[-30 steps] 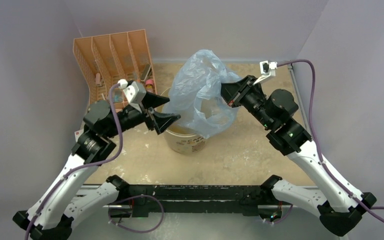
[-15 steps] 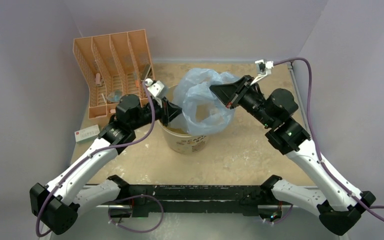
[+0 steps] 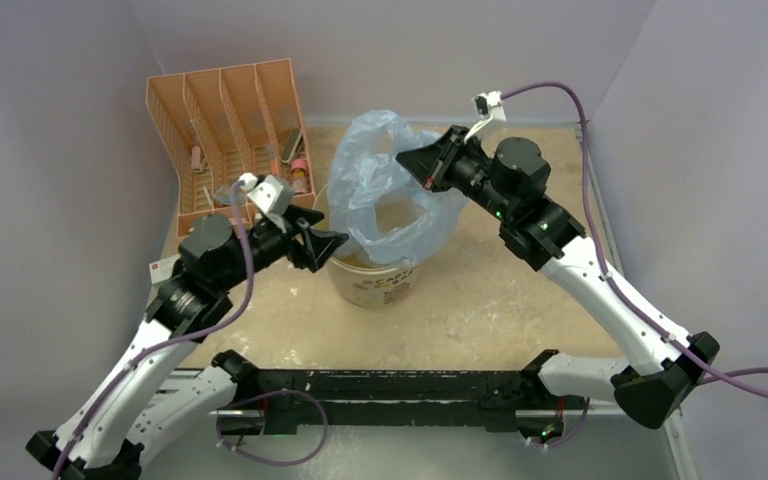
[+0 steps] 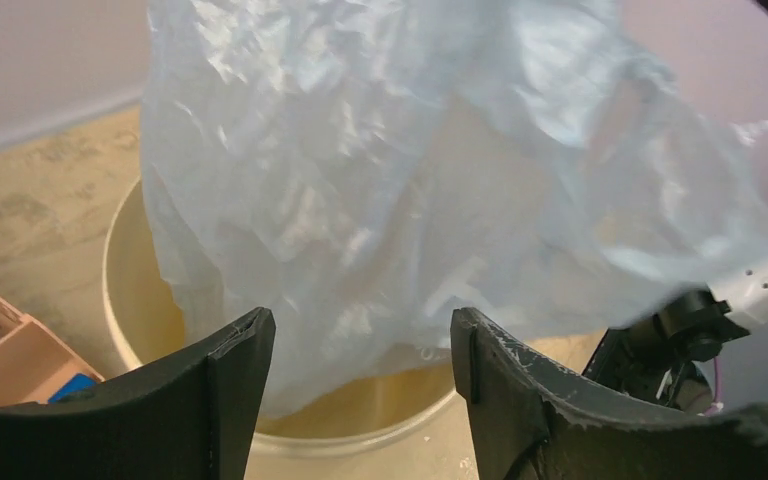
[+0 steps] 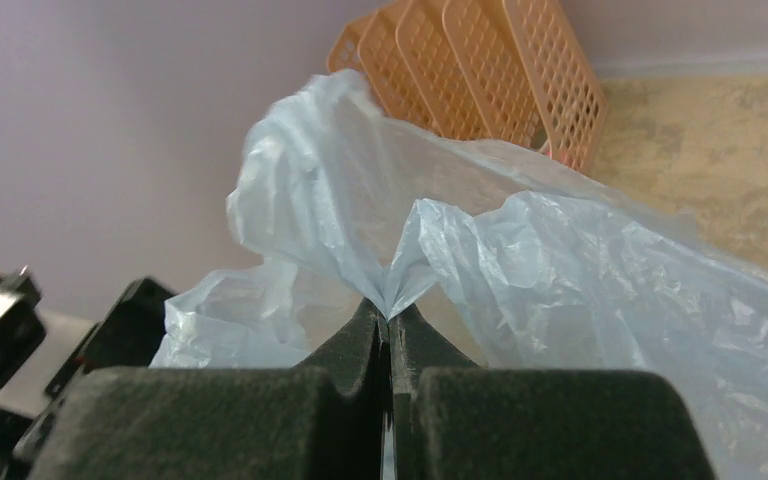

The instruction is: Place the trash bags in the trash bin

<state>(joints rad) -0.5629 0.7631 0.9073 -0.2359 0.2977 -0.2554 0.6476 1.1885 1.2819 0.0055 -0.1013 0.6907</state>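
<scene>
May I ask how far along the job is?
Done: the light-blue trash bag hangs with its lower end in the cream bucket. In hand: the right gripper pinches its top; the left gripper is open, empty. Left: most of it sits above the rim.

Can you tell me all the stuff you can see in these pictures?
trash bag: one, light blue and see-through, hanging over the bucket
bucket: one, cream, middle of the table
rack: one, orange with slots, far left corner
small things: a few, pinkish, inside the rack, too small to name
little box: one, white and red, left edge, partly behind the left arm
table: one, mottled beige
cables: two, purple, one along each arm
left gripper: one, black, open, facing the bag at the bucket's rim
right gripper: one, black, shut on the bag's top
</scene>
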